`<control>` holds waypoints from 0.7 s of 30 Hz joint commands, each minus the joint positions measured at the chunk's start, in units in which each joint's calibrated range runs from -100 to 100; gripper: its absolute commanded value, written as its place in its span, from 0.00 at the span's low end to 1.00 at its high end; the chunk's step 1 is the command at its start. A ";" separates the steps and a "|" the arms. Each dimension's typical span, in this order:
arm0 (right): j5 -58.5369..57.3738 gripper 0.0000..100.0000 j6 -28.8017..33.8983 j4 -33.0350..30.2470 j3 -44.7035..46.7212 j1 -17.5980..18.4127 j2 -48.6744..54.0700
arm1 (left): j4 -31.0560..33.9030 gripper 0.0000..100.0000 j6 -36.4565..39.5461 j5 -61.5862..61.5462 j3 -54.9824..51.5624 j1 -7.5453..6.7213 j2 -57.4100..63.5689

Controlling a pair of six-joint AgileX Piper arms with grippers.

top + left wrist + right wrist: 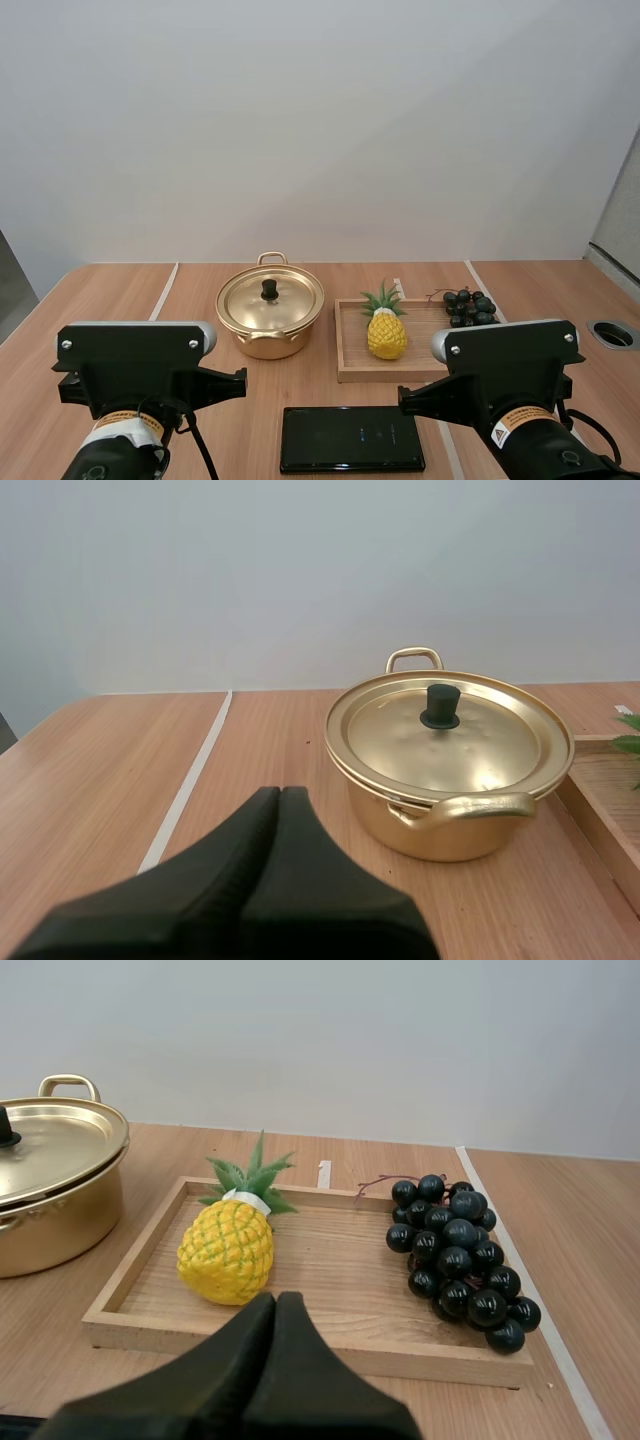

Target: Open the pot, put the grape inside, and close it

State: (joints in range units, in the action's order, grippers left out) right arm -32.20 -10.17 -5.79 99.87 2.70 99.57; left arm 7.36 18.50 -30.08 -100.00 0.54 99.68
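The bunch of grapes (458, 1250) lies at the right end of the wooden tray (430, 1356), ahead and to the right of the right fingers (275, 1300), which are pressed together into one dark wedge, holding nothing. A pineapple (228, 1250) lies in the tray just ahead-left of them. The gold pot (440, 825), its lid (450, 742) on, stands on the counter (100, 770) ahead-right of the left fingers (280, 795), likewise closed and empty.
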 commanded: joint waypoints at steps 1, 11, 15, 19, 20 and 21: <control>12.29 0.00 0.01 -0.04 0.13 -2.38 0.43 | -1.09 0.00 0.44 16.63 0.00 -2.34 0.32; 12.29 0.00 0.01 -0.04 0.13 -2.38 0.43 | -1.09 0.00 0.44 16.63 0.00 -2.34 0.32; 12.29 0.00 0.01 -0.04 0.13 -2.38 0.43 | -1.09 0.00 0.44 16.63 0.00 -2.34 0.32; 12.29 0.00 0.01 -0.04 0.13 -2.38 0.43 | -1.09 0.00 0.44 16.63 0.00 -2.34 0.32; 12.29 0.00 0.01 -0.04 0.13 -2.38 0.43 | -1.09 0.00 0.44 16.63 0.00 -2.34 0.32; 12.68 0.00 0.01 0.41 0.13 -2.38 0.43 | -1.09 0.00 0.44 16.63 0.00 -2.34 0.32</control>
State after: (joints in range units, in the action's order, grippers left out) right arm -20.87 -10.17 -5.49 100.00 0.48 99.70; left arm 7.25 18.50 -14.84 -100.00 -1.57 99.68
